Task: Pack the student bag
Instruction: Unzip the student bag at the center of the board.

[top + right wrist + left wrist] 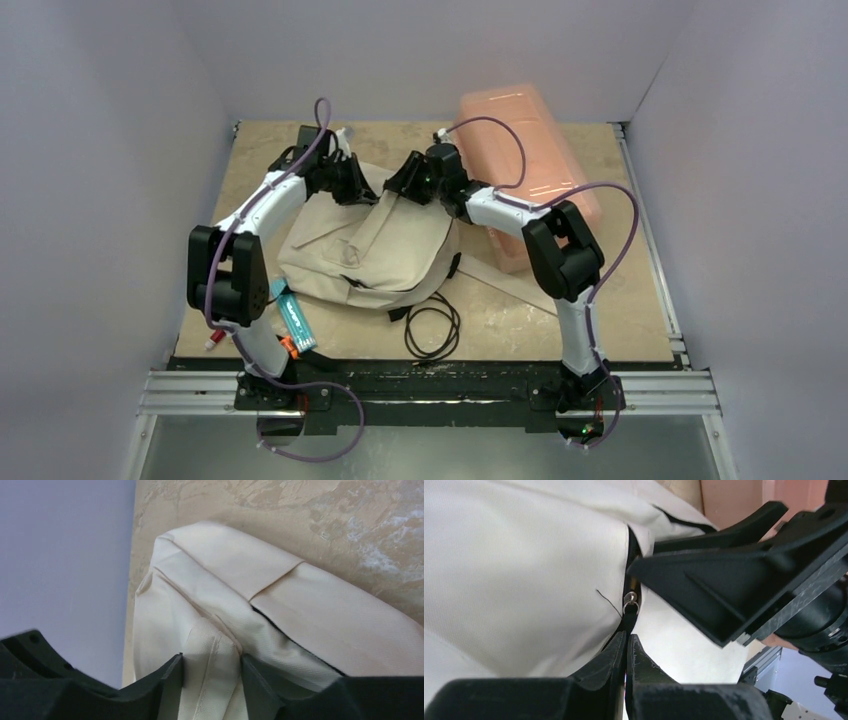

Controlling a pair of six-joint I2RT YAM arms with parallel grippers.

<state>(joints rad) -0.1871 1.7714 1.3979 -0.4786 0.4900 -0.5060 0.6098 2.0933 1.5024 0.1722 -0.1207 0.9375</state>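
The beige student bag lies flat in the middle of the table, with black straps at its near edge. My left gripper is at the bag's far top edge. In the left wrist view it is shut on the black zipper pull that hangs from the metal slider. My right gripper faces it from the right. In the right wrist view it is closing on a raised fold of the bag's fabric. The right gripper's body fills the right of the left wrist view.
A translucent pink plastic box lies at the back right, under the right arm. A black cable loop lies near the front edge. A teal flat item, an orange piece and a red-tipped pen lie by the left arm's base.
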